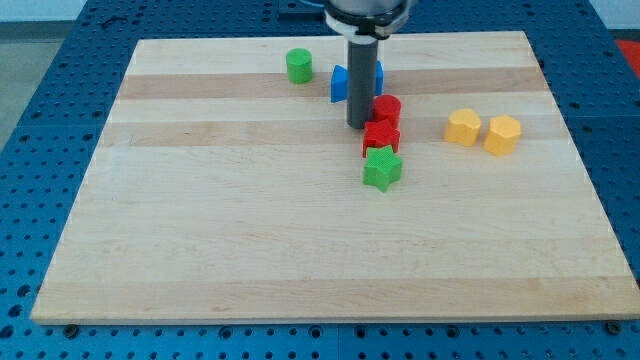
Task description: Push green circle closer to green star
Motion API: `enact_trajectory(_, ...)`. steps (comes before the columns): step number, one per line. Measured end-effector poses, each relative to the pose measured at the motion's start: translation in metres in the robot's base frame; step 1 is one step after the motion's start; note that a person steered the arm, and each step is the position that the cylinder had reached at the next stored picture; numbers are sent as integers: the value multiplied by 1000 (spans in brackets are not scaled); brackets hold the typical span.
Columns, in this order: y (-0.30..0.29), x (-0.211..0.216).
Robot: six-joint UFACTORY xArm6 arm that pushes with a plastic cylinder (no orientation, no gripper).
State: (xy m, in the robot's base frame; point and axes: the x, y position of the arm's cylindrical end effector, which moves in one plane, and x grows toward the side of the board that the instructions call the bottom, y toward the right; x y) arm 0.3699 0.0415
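camera view: so there's no gripper on this arm, nothing to open or close, just a dark rod. my tip (358, 124) is down on the wooden board (200, 250) near the top edge, holding nothing, just left of the red cylinder (387, 108), can't tell if it's touching. a blue block (343, 82) sits partly hidden behind the rod. the green circle (298, 66) is up by the top edge, left of my tip. below the red cylinder there's a red block (381, 137), then the green star (381, 169) touching it. two yellow blocks (463, 127) (503, 134) sit toward the right edge.
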Motion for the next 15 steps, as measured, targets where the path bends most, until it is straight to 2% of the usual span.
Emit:
enact_trajectory(1,-1,0)
enact_trajectory(2,-31,-9)
enact_trajectory(4,-123,-81)
enact_trajectory(5,-137,-84)
enact_trajectory(6,-138,-112)
enact_trajectory(7,-151,-175)
enact_trajectory(8,-116,-176)
enact_trajectory(10,-107,-130)
enact_trajectory(12,-62,-162)
enact_trajectory(13,-81,-134)
enact_trajectory(15,-83,-78)
